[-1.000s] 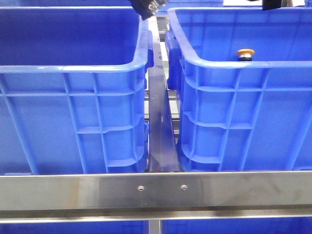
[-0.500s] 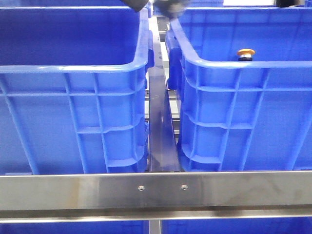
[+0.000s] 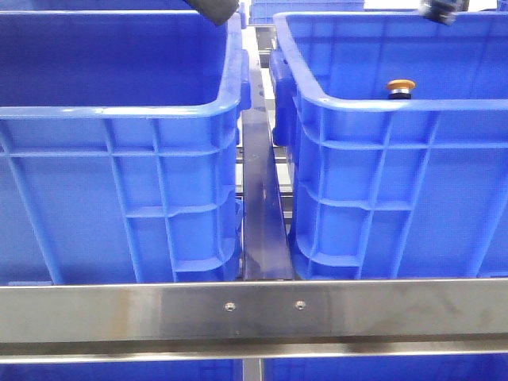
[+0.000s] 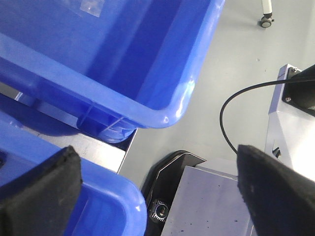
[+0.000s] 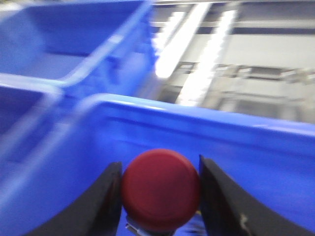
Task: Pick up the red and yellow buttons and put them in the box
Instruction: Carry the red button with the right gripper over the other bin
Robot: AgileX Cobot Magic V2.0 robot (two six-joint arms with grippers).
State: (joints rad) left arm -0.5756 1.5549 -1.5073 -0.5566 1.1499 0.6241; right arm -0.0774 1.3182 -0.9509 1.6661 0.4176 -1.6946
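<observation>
The right gripper (image 5: 160,194) is clamped on a red button (image 5: 161,189), the cap sitting between its fingers above a blue box (image 5: 256,162). Farther off, the left gripper (image 4: 157,191) stands with its jaws apart over the crate corners. A yellow button (image 3: 400,86) shows inside the right-hand box (image 3: 381,159) in the front view.

Brushed steel crossbar (image 3: 254,311) runs along the near edge of the frame, two small screws at its centre. A narrow steel rail (image 3: 259,198) runs away from it down the middle, more steel slats behind. Smooth pale grey floor (image 4: 231,59); a dark caster wheel on a white leg stands on it at the far edge. White sheet-metal cabinet (image 4: 290,118) with a thin black cable (image 4: 222,115) looping over the floor beside it. Bright reflections on the steel frame (image 5: 197,44), that view blurred.
</observation>
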